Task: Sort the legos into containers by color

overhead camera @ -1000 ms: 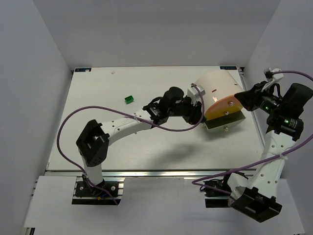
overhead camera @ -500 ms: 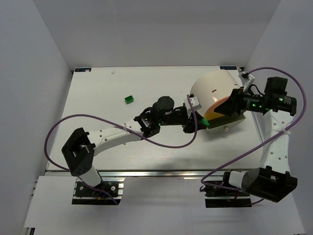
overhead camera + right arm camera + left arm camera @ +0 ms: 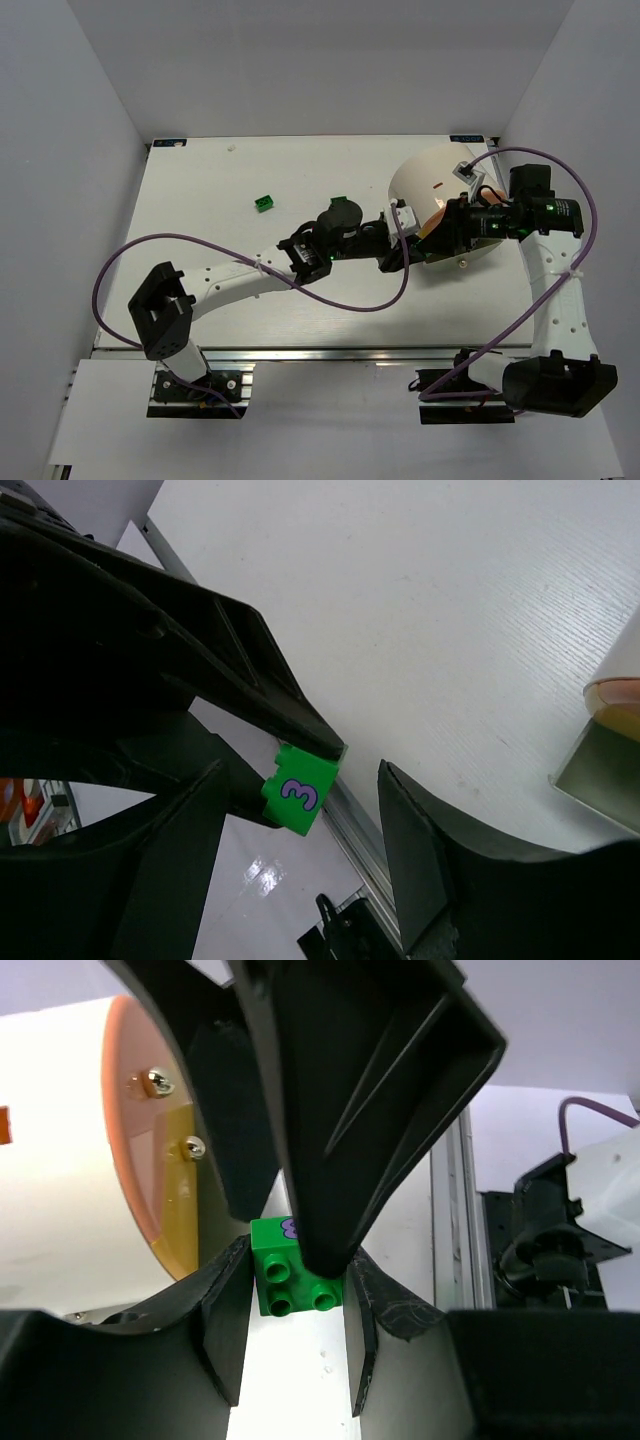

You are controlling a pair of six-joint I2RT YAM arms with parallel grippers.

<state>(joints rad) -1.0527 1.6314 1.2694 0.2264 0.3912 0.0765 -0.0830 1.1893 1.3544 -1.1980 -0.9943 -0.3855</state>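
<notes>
Green brick [image 3: 288,1272] in left pincer [image 3: 297,1295], upper part hidden

Left wrist: brick [image 3: 290,1285] top and purple mark part-covered by right gripper [image 3: 285,1232]; tub [image 3: 60,1160] cut at left edge. Top view: brick not made out, tub's orange face mostly hidden. Right wrist: only tub's corner, right edge.

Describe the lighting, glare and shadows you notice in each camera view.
Top external: even light, soft shadows on the table. Left wrist: green brick sharp, tub nearly washed out. Right wrist: its fingers almost black silhouettes, small glare patch below the brick.
</notes>
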